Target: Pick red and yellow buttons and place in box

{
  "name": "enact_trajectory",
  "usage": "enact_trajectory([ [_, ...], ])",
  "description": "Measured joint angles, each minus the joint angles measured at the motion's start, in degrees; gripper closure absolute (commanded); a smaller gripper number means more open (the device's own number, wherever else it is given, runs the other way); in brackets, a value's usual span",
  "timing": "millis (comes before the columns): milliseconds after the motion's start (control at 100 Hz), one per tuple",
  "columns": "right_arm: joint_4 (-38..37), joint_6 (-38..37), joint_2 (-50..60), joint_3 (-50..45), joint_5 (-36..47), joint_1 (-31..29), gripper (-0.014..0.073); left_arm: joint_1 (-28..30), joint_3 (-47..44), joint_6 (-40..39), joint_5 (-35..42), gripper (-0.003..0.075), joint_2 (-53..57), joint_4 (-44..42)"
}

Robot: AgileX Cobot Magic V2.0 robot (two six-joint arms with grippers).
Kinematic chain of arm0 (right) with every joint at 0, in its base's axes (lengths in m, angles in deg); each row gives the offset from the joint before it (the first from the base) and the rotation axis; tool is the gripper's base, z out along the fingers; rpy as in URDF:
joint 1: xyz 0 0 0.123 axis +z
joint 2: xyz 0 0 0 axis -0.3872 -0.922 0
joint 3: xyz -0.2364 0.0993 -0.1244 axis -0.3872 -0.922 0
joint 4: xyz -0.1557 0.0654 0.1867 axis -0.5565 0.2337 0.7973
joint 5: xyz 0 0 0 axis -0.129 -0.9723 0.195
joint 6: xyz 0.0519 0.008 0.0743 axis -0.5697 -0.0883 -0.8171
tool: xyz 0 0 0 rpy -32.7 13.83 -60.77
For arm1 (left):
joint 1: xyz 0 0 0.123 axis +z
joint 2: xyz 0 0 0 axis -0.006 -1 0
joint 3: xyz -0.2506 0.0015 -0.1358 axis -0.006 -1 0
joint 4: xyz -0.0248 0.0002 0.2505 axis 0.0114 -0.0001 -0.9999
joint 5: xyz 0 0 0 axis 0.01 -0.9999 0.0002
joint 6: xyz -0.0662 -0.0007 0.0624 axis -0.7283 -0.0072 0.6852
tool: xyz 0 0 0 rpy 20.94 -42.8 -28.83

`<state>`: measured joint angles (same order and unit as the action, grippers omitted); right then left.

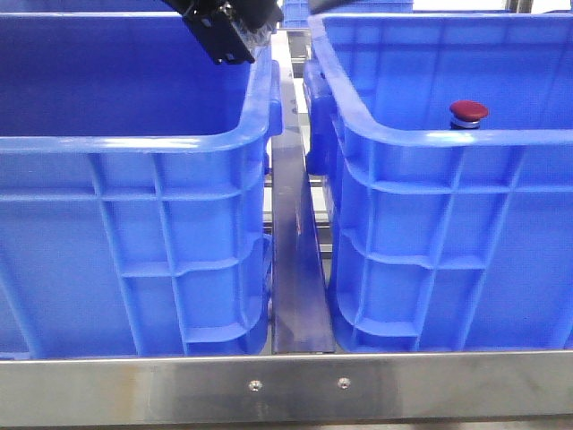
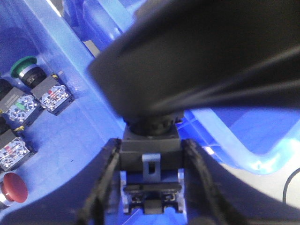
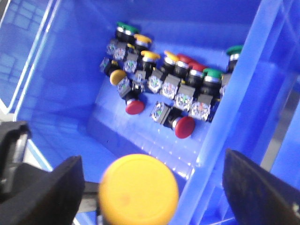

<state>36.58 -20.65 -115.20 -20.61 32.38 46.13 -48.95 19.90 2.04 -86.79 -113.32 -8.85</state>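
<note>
My left gripper [image 2: 151,161] is shut on the black contact block of a button [image 2: 150,140]; a dark blurred bulk right above hides its cap. In the right wrist view a yellow button cap [image 3: 138,190] sits between the wide-apart fingers of my right gripper [image 3: 152,187], which do not touch it. A dark gripper [image 1: 228,31] hangs over the left blue crate [image 1: 134,179] by its right wall. A red button [image 1: 468,112] shows inside the right blue crate [image 1: 448,224]. Another red button [image 2: 14,187] lies on the crate floor.
Several red, yellow and green buttons [image 3: 164,89] lie clustered on a crate floor [image 3: 65,93] below my right gripper. A green button [image 2: 24,68] and more contact blocks lie in the left wrist view. A metal rail [image 1: 295,251] runs between the crates.
</note>
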Motion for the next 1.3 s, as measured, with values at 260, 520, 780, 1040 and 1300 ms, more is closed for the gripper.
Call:
enact_trajectory([
  [260,0.3,0.0,-0.3,0.1,-0.6,0.0,0.0152,0.0,0.0,0.0,0.0,0.0564,0.0,0.0],
  [520,0.7,0.0,-0.3,0.2,-1.9,0.0,0.0405,0.0,0.0,0.0,0.0,0.054,-0.1,0.0],
  [780,0.4,0.0,-0.3,0.2,-1.7,0.0,0.0405,0.0,0.0,0.1,0.0,0.0246,-0.1,0.0],
  [1040,-3.4,6.5,1.5,0.2,2.3,-3.4,0.0405,0.0,0.0,0.1,0.0,0.0237,-0.1,0.0],
  [1300,-11.8,7.5,7.0,-1.4,8.7,-8.9,0.0405,0.0,0.0,0.1,0.0,0.0237,-0.1,0.0],
])
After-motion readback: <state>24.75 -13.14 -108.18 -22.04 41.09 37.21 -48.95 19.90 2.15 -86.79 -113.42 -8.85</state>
